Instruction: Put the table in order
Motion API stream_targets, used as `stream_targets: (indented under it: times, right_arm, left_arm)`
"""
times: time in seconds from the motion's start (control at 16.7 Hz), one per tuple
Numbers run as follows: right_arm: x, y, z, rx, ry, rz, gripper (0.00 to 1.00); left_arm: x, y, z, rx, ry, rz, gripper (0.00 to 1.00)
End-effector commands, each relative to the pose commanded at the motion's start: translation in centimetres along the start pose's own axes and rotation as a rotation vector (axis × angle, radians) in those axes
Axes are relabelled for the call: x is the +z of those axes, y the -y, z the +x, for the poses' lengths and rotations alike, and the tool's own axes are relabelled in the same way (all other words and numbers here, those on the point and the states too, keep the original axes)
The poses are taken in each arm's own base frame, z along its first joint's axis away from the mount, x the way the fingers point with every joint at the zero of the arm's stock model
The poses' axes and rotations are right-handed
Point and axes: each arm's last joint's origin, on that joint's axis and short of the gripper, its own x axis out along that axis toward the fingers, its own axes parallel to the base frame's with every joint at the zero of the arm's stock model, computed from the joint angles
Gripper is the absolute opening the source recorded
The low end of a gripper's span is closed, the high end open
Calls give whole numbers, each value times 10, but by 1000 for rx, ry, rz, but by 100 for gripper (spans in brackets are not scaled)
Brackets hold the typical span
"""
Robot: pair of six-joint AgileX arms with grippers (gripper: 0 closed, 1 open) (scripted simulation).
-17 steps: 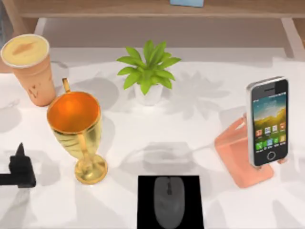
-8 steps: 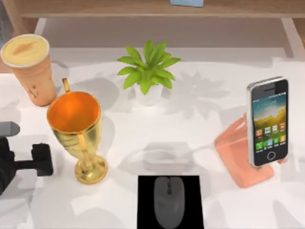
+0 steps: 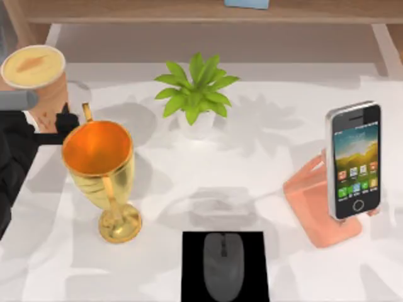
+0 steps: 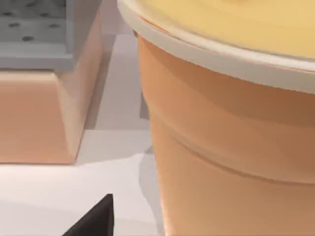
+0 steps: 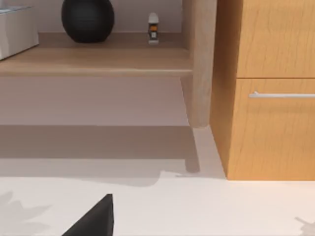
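The white table (image 3: pixel 264 157) carries an orange cup (image 3: pixel 34 75) with a cream lid at the back left. A golden trophy (image 3: pixel 101 170) stands just in front of it. My left gripper (image 3: pixel 66 121) is open at the cup's front, with its right finger near the trophy rim. In the left wrist view the cup's wall (image 4: pixel 231 147) looms very close, with one dark fingertip (image 4: pixel 96 219) beside it. One fingertip (image 5: pixel 96 219) of my open right gripper shows in the right wrist view, facing the shelf.
A potted plant (image 3: pixel 195 94) stands at the back middle. A phone (image 3: pixel 356 160) leans on a pink stand (image 3: pixel 315 201) at the right. A grey mouse (image 3: pixel 222 264) lies on a black pad (image 3: pixel 192 277) at the front. A wooden shelf (image 3: pixel 189 11) runs along the back.
My left arm has swung from the front left towards the back, past the trophy, and now reaches the cup. The objects on the table have not moved.
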Motion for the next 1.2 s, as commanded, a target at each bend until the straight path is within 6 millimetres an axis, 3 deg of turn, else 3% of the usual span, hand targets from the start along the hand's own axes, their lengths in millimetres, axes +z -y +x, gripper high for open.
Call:
stream_targets:
  times: [0.12, 0.48, 0.84, 1.08, 1.2]
  right_arm:
    - [0, 0, 0, 0, 0, 0, 100]
    - [0, 0, 0, 0, 0, 0, 100]
    - [0, 0, 0, 0, 0, 0, 100]
    - [0, 0, 0, 0, 0, 0, 100]
    - [0, 0, 0, 0, 0, 0, 100]
  left_arm:
    - [6, 0, 9, -1, 48, 7, 100]
    - [6, -1, 10, 1, 53, 7, 100]
    - [8, 0, 39, -1, 54, 7, 100]
    - [8, 0, 40, -1, 54, 7, 100]
    - [8, 0, 40, -1, 54, 7, 85]
